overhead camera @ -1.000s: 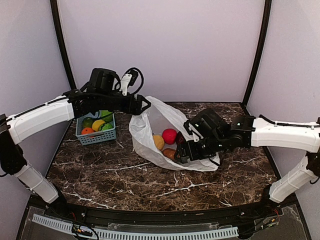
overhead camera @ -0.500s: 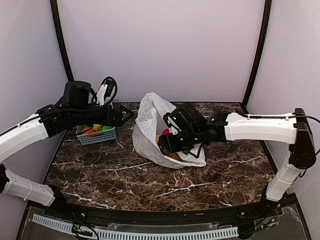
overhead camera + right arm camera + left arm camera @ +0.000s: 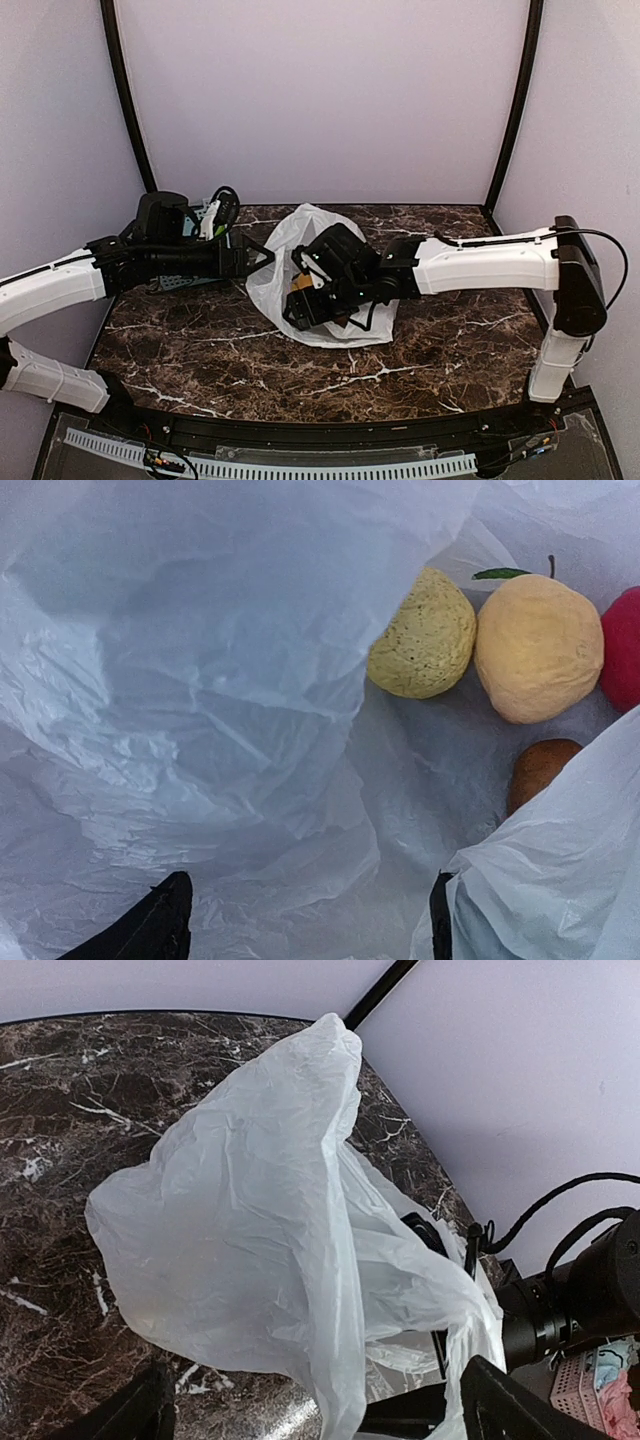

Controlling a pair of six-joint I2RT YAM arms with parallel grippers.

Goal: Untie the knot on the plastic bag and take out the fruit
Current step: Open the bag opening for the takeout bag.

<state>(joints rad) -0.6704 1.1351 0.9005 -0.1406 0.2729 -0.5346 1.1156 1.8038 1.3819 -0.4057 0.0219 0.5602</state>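
Observation:
The white plastic bag lies crumpled and open at the table's middle. My right gripper is inside it, open, with only bag film between its fingers. Ahead of it on the bag's floor lie the fruit: a speckled yellow-green one, a tan-yellow one, a red one and a brownish-orange one. My left gripper is open at the bag's left side. A loose fold of the bag hangs between its spread fingers, unclamped. The knot is out of view.
The blue basket is mostly hidden behind my left arm at the table's back left. The right arm's cable runs along the top of the arm. Dark marble table spreads in front of the bag, and purple walls close the back.
My right gripper has pushed left, deeper into the bag, which slid left with it, and the gripper now hides most of the fruit from above. The left arm dropped lower and drew back leftward, jaws wider.

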